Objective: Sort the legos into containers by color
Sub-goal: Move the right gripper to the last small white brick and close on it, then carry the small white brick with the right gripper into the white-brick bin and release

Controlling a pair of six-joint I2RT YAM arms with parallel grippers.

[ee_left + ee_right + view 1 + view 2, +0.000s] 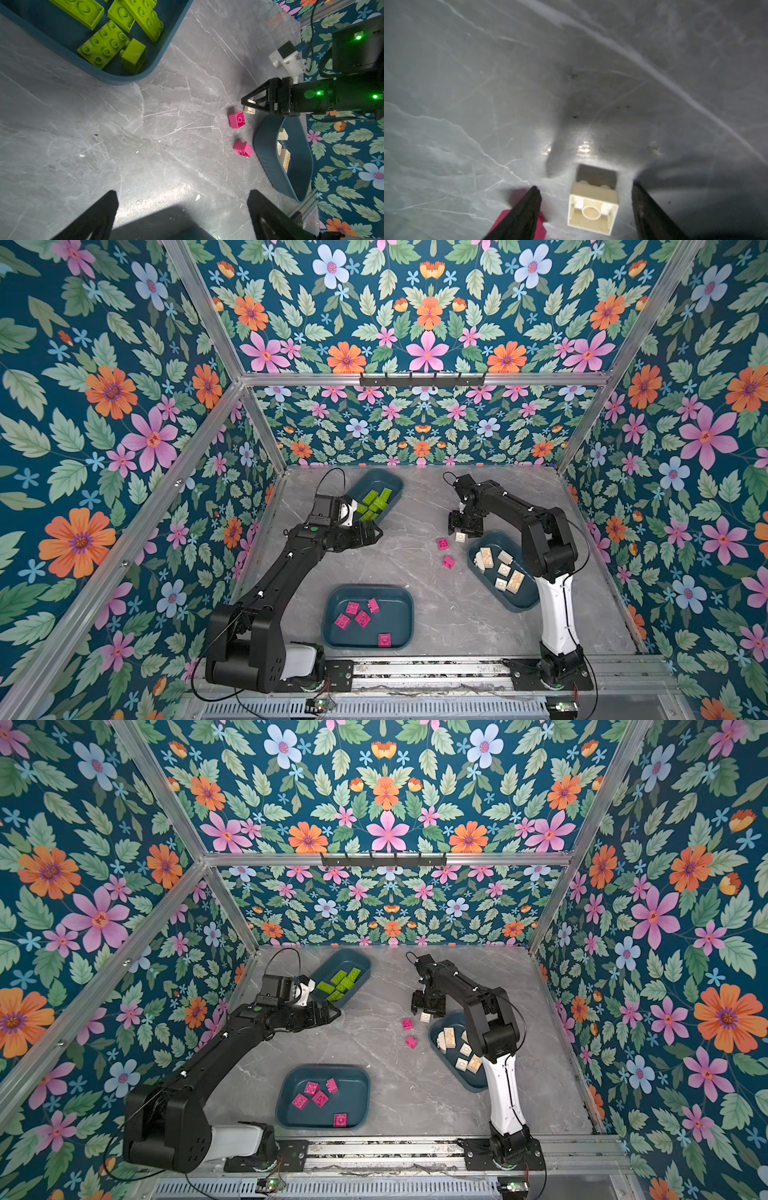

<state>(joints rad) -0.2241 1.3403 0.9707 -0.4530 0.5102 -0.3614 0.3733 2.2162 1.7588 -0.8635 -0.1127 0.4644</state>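
Left tool (pixel 182 193) and right tool (pixel 585 186) released; right straddles cream brick (pixel 592 209), pink brick (pixel 237 120) beside.

I work on a grey, marble-veined table (pixel 415 572) scuffed with pale scratches. Around me stand walls of dark teal wallpaper (pixel 428 302) with pink, orange and blue flowers, framed by aluminium bars (pixel 291 379). A black hook rail (pixel 422 381) sits on the back bar. A slotted grille (pixel 374 709) lies past the table's near edge.
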